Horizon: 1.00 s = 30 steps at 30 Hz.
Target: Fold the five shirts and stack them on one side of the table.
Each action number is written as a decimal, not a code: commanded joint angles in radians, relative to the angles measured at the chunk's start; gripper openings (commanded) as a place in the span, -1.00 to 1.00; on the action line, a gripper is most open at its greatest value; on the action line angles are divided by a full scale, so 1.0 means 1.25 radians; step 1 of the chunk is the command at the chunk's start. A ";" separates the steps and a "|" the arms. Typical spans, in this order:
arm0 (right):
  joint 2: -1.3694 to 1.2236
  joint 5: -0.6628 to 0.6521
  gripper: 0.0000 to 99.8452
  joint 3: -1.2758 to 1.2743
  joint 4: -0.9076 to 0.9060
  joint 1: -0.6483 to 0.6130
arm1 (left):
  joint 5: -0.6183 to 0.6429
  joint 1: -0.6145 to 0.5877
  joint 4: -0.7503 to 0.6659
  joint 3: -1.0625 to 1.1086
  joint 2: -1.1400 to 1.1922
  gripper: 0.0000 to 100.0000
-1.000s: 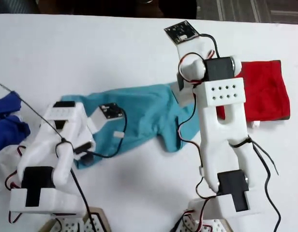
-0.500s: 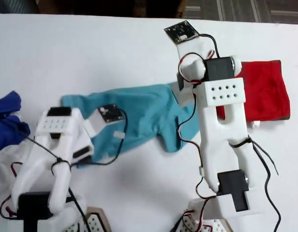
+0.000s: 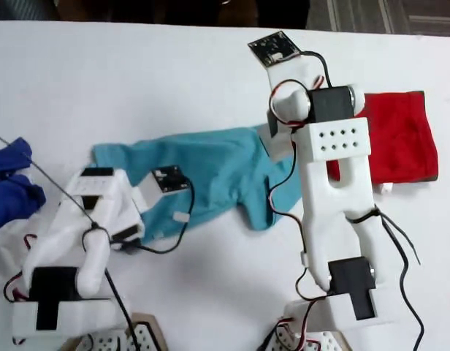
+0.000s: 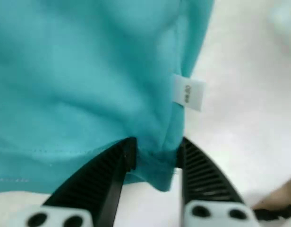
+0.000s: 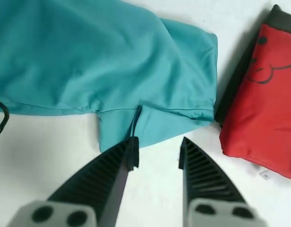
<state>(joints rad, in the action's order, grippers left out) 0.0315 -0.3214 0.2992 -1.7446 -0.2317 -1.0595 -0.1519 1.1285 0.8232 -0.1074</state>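
Note:
A teal shirt (image 3: 218, 172) lies spread and rumpled across the middle of the white table (image 3: 137, 73). My left gripper (image 4: 156, 158) is at its lower left edge, open, with a bunched fold of the teal hem (image 4: 155, 163) between the fingers and a white tag (image 4: 188, 93) just beyond. My right gripper (image 5: 157, 151) hangs open over bare table, just short of the teal shirt (image 5: 89, 56) at its right end. A folded red shirt (image 3: 400, 135) lies at the table's right side, close beside the right arm.
A dark blue shirt (image 3: 9, 183) lies crumpled at the left edge, and a white cloth (image 3: 2, 252) sits below it, partly under the left arm (image 3: 93, 212). The red shirt (image 5: 263, 109) has a dark edge next to the teal one.
The left arm shifted only slightly and stayed near the teal shirt's lower left edge. The right arm and the shirts have stayed put.

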 commanded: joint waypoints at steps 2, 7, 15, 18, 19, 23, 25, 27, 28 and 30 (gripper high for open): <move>0.044 -0.009 -0.71 0.012 -0.012 0.007 | 0.031 0.002 0.042 -0.035 -0.080 -0.94; 0.036 -0.009 -0.71 0.009 -0.012 0.008 | 0.044 0.001 0.136 -0.034 -0.265 -0.95; 0.018 -0.006 -0.70 -0.118 0.017 0.009 | -0.036 -0.092 0.237 -0.029 -0.399 -0.95; -0.026 -0.006 -0.70 -0.210 0.090 0.017 | -0.044 -0.133 0.191 -0.030 -0.372 -0.95; -0.046 -0.002 -0.69 -0.232 0.123 0.021 | -0.045 -0.136 0.184 -0.031 -0.360 -0.95; -0.141 -0.001 -0.55 -0.259 0.191 0.024 | -0.048 -0.135 0.176 -0.035 -0.300 -0.95; -0.180 -0.009 -0.53 -0.257 0.196 0.023 | -0.045 -0.136 0.151 -0.035 -0.274 -0.95; -0.204 -0.010 -0.53 -0.250 0.196 0.021 | -0.045 -0.137 0.136 -0.035 -0.255 -0.95; -0.212 -0.010 -0.53 -0.249 0.196 0.021 | -0.045 -0.137 0.134 -0.035 -0.250 -0.95; -0.214 -0.033 -0.53 -0.250 0.195 0.015 | -0.045 -0.136 0.134 -0.035 -0.243 -0.95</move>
<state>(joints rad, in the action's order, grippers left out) -0.2340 -0.3276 -0.0215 -1.5067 -0.2071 -1.1070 -0.3099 1.3096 0.8140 -0.4158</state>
